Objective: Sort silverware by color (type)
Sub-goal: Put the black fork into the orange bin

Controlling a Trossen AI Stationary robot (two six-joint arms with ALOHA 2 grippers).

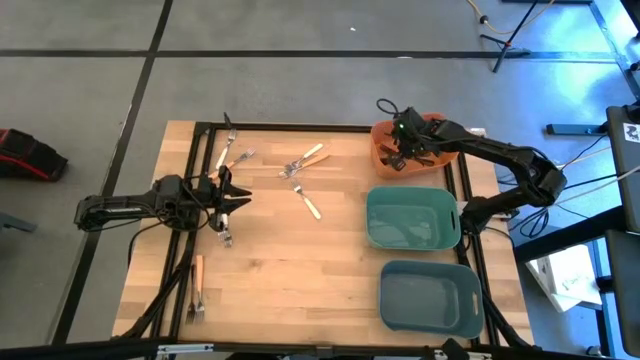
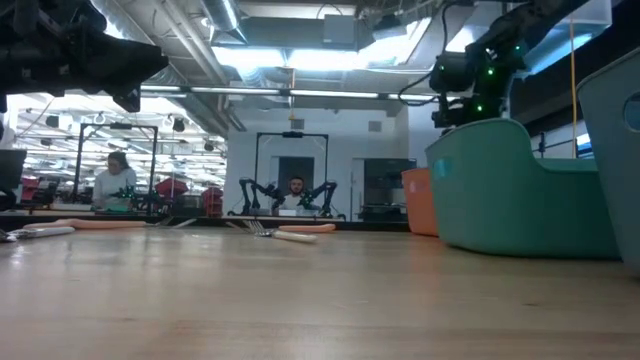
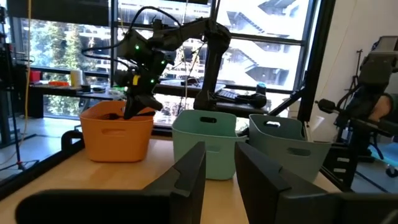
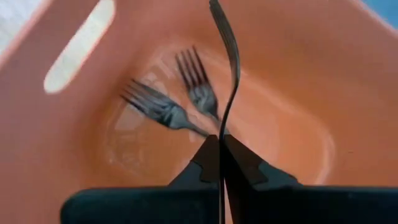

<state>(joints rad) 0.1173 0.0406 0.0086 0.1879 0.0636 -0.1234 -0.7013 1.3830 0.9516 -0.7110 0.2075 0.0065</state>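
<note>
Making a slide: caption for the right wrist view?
Right gripper holds a dark fork over the orange bin, two forks already inside.

Orange bin (image 1: 383,136); two dark forks (image 4: 168,106) lay inside; third dark fork (image 4: 229,62) clamped in black right gripper (image 4: 221,155). Two teal-green bins (image 1: 412,218), nearer one greyer. Light wood table (image 1: 300,280), black frame. Tan-handled, silver-headed forks (image 1: 305,160). Black left gripper (image 1: 232,197)
</note>
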